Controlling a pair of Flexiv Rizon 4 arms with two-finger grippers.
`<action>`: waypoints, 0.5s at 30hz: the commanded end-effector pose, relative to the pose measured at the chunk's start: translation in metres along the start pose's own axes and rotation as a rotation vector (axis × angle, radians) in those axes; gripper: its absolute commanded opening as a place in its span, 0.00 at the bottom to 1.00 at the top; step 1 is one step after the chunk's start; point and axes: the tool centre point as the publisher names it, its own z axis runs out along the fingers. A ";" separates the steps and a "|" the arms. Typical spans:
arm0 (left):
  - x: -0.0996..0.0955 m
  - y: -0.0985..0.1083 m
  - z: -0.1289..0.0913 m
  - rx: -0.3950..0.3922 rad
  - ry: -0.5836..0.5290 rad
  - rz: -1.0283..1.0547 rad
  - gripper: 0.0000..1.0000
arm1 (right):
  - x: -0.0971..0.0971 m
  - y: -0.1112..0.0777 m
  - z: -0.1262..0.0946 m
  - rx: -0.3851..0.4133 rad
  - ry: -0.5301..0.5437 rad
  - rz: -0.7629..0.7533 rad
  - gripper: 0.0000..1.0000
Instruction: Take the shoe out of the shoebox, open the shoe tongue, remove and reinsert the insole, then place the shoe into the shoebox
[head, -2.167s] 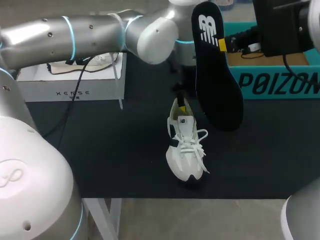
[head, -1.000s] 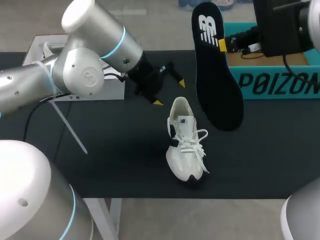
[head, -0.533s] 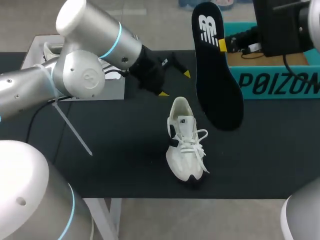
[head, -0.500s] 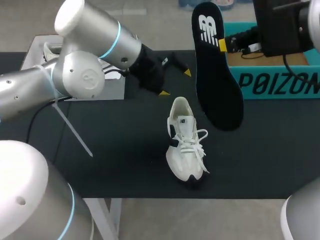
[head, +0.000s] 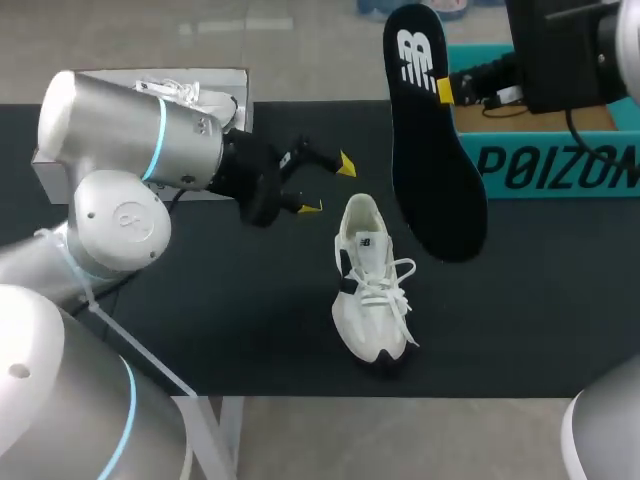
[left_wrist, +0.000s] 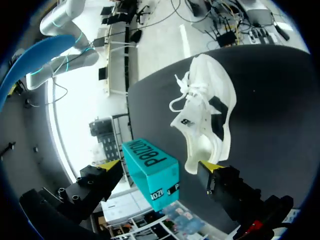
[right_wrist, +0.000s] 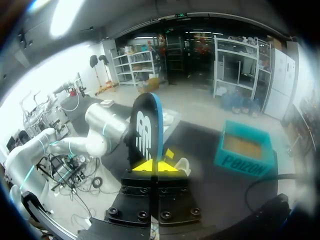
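Lying upright on the black table (head: 200, 300), the white shoe (head: 372, 290) is seen outside the teal shoebox (head: 550, 160), well apart from it. The black insole (head: 430, 140) is clamped near its upper end by the right gripper (head: 445, 90) and is hung in the air beside the shoe. The left gripper (head: 326, 185) is held spread, empty, near the shoe's heel.

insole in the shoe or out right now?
Out. The right tool is shut on the insole, holding it up off the table, apart from the shoe.
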 end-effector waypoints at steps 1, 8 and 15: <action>0.014 -0.006 -0.013 0.021 -0.353 0.004 1.00 | 0.001 0.003 0.003 0.005 -0.001 0.001 0.00; 0.004 -0.002 -0.018 0.045 -0.405 0.026 1.00 | 0.001 0.003 0.003 0.005 -0.001 0.001 0.00; -0.012 0.002 -0.008 0.040 -0.420 0.059 1.00 | 0.001 0.003 0.003 0.005 -0.001 0.001 0.00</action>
